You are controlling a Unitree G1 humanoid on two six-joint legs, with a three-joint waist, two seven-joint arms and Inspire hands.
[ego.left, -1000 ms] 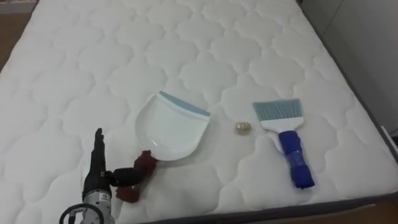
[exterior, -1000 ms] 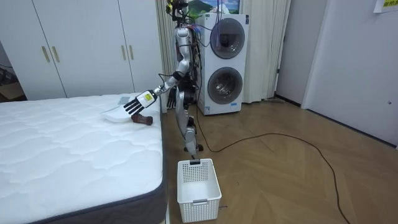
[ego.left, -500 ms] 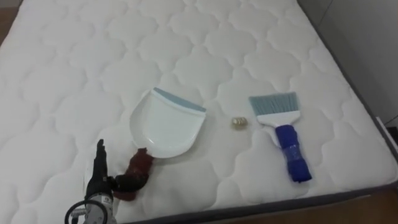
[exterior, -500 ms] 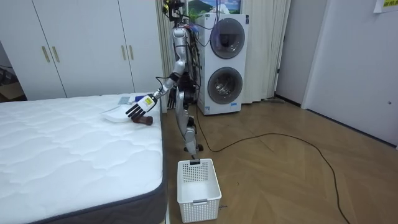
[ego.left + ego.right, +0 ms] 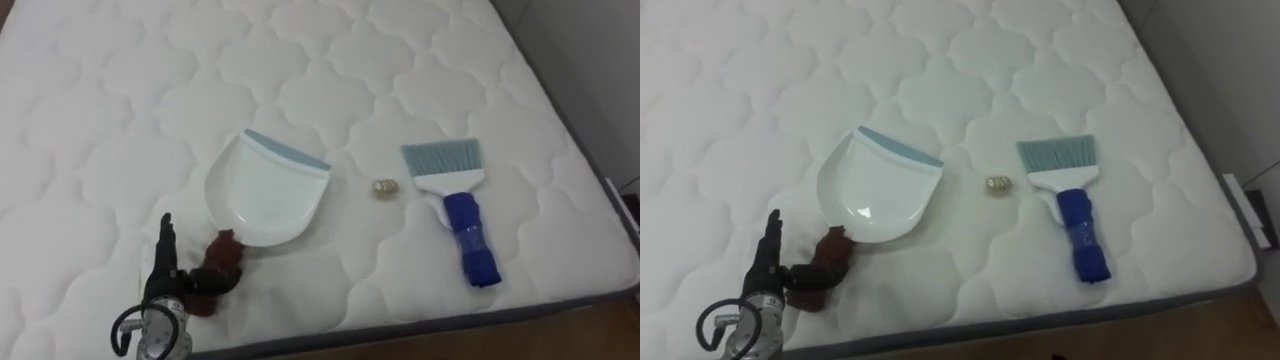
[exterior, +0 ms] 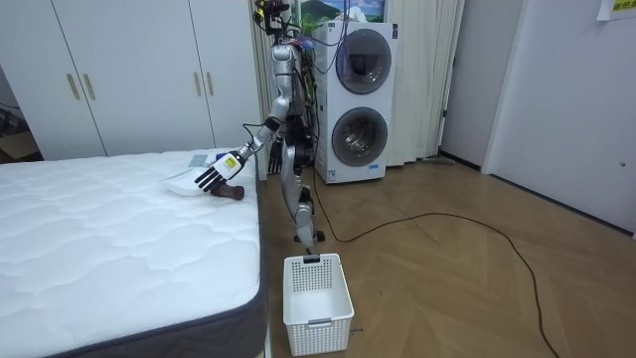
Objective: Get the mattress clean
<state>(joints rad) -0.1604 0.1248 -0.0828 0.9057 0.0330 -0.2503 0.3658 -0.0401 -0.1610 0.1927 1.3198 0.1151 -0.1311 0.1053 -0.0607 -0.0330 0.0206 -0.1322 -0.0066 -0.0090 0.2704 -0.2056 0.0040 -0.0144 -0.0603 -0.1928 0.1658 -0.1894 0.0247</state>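
A white dustpan (image 5: 265, 190) with a blue lip lies on the white mattress (image 5: 120, 100), its dark red handle (image 5: 215, 268) pointing toward me. My left hand (image 5: 162, 268) is just left of that handle, seen edge-on with straight fingers; I cannot tell whether it touches the handle. In the room view the left hand (image 6: 211, 176) hovers open over the bed's corner, beside the dustpan. A small crumpled scrap (image 5: 383, 188) lies between the dustpan and a brush (image 5: 455, 205) that has pale blue bristles and a blue handle.
The mattress ends close on the right and at the near side, with wooden floor beyond. I stand at the bed's corner. A white basket (image 6: 318, 288) sits on the floor by the bed. A stacked washer and dryer (image 6: 356, 104) and white wardrobes (image 6: 129, 70) stand behind.
My left hand has dropped a little lower toward the dustpan's handle. The eye views shifted slightly with the head; dustpan, scrap and brush lie where they were.
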